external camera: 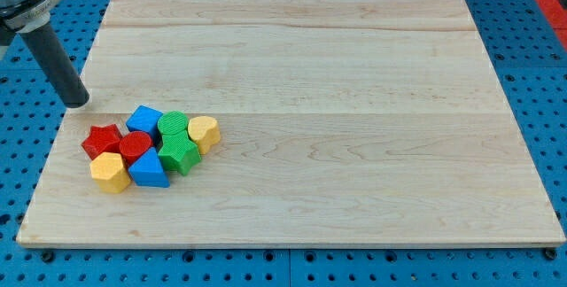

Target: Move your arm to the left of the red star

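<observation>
Here the dark, smooth cylindrical rod stands at the view's upper left, its tip (78, 103) resting at the left edge of the pale, straight-grained wooden board (310, 74). There is no gripper on this arm, so nothing opens, closes or is held; the rod merely touches the board. The red star-shaped block (102, 139) lies below and slightly right of the tip, near but apart, at the left end of a tight cluster. Touching or just beside it are a red cylindrical block (135, 146), a yellow hexagonal block (110, 172), a blue wedge-like block (148, 171), a second blue block (143, 118), two ribbed green blocks (173, 124) (180, 153) and a yellow heart-shaped block (204, 131). All appear to be matt painted wood or plastic. The approach seems nearly complete: the tip probably needs only to travel toward the view's bottom, staying clear of the star's left points, until level with it.
</observation>
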`<control>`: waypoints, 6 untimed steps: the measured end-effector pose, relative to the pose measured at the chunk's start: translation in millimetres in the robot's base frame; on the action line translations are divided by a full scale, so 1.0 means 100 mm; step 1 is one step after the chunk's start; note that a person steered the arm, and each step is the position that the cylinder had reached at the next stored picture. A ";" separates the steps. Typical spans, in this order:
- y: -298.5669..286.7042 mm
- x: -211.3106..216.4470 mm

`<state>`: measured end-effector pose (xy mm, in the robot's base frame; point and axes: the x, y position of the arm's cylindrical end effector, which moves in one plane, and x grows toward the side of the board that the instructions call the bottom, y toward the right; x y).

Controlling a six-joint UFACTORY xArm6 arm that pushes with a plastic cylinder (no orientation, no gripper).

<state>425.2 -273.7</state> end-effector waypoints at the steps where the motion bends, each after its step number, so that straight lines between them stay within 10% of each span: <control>1: 0.02 0.00; 6: -0.31 0.00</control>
